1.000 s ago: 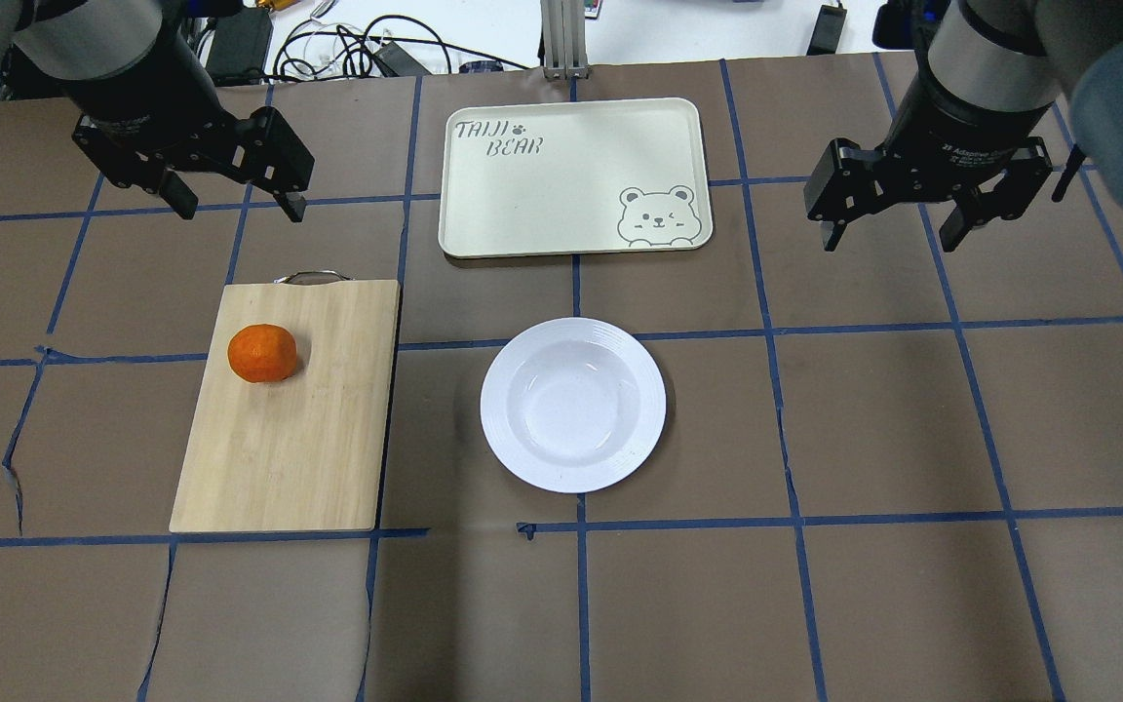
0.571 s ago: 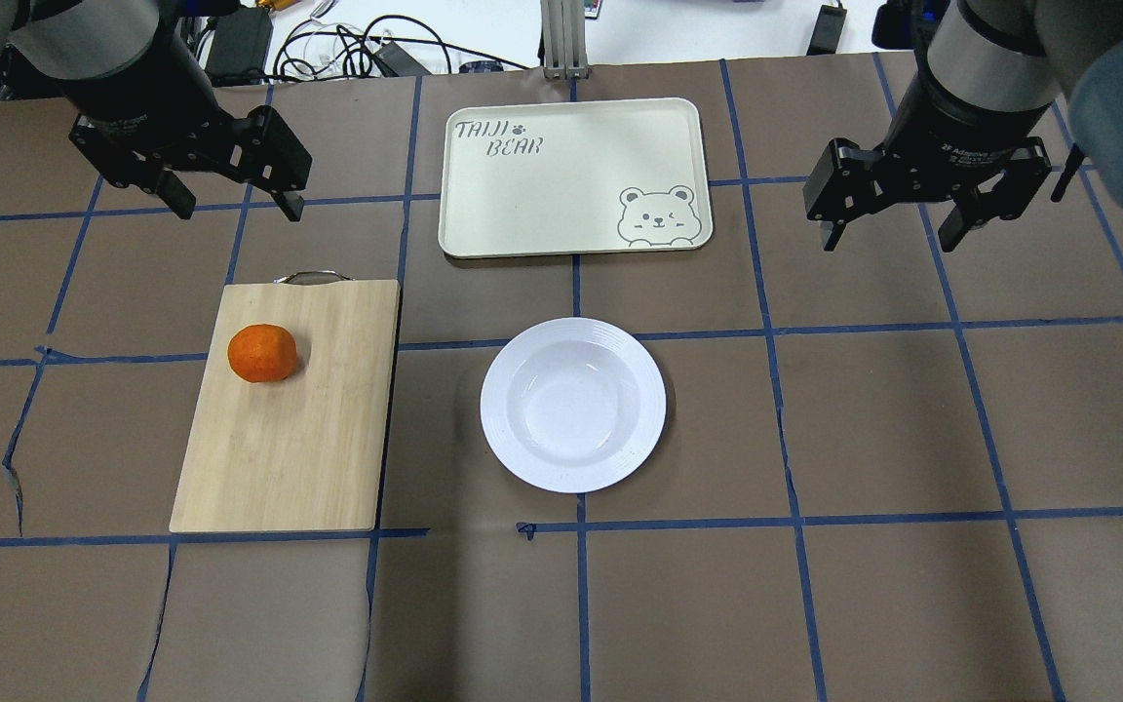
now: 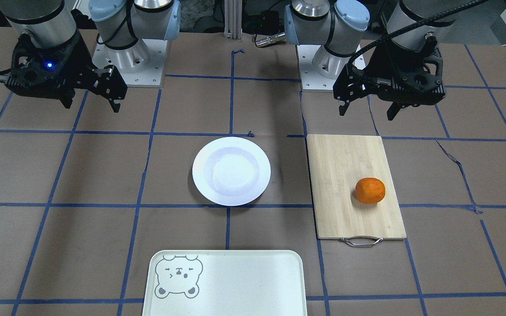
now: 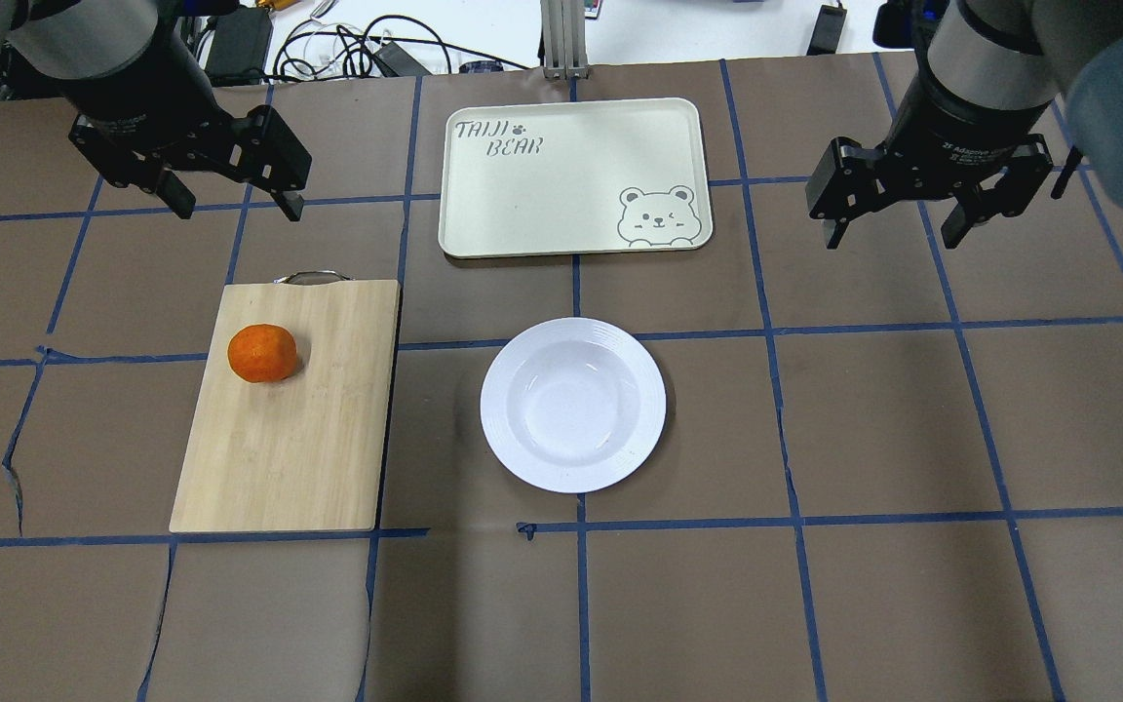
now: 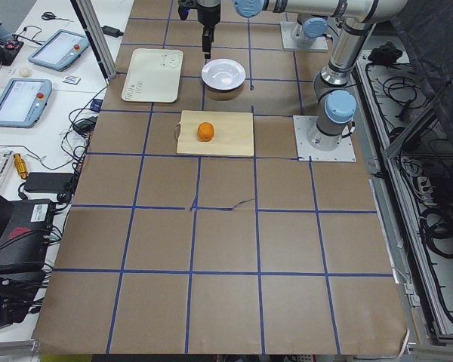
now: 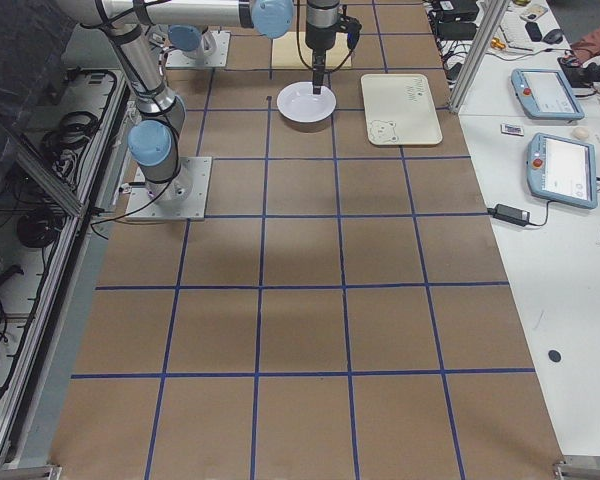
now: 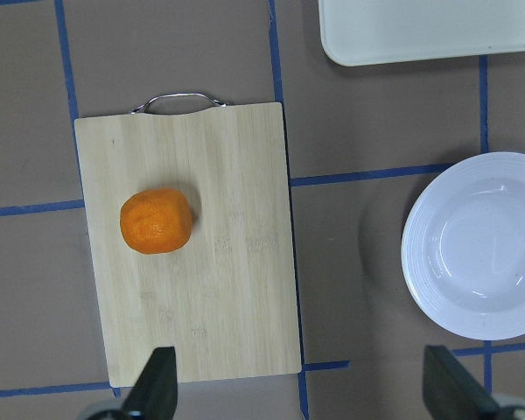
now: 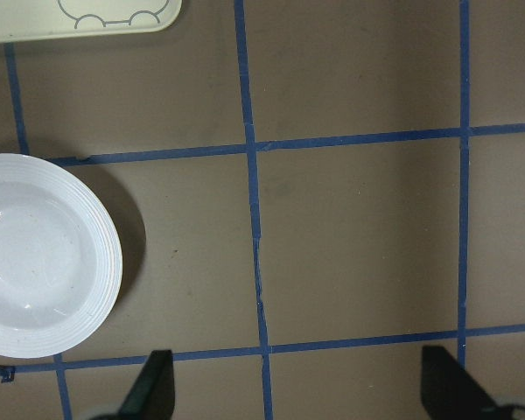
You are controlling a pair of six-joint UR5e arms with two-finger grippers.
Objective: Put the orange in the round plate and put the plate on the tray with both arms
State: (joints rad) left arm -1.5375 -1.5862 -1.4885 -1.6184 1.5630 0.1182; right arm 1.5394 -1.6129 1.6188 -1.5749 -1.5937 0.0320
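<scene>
1. Front-facing view: the left gripper [image 3: 366, 112] hangs high over the table [image 3: 59, 175] on the side where the wooden board [image 3: 345, 175] lies. Its jaws are wide apart and grip nothing. The right gripper [image 3: 90, 105] hangs high on the opposite side, just as wide and holding nothing.
2. In the same view, the orange [image 3: 370, 190] sits on the board, close to the long edge away from the plate [image 3: 231, 170], in the half toward the metal handle [image 3: 362, 240].
3. Overhead view: the plate lies in the middle of the table, apart from the board. The tray [image 4: 571, 175] lies beyond it at the edge far from the robot, also apart from the plate. The bear drawing [image 4: 657, 216] is in the tray corner nearest the plate.
4. Left side view: everything is small and far off. The orange shows on the board, with the plate and tray past it. How the jaws stand cannot be told from here.
5. Right side view: the plate and tray lie side by side at the far end. Nothing can be told about the jaws here either.
6. Left wrist view: looking straight down, the jaw tips show at the bottom edge, well apart. The orange is on the board below, with the plate off to the right.
7. Right wrist view: the jaw tips are again far apart at the bottom. The plate is at the left edge and a tray corner shows at the top left.
</scene>
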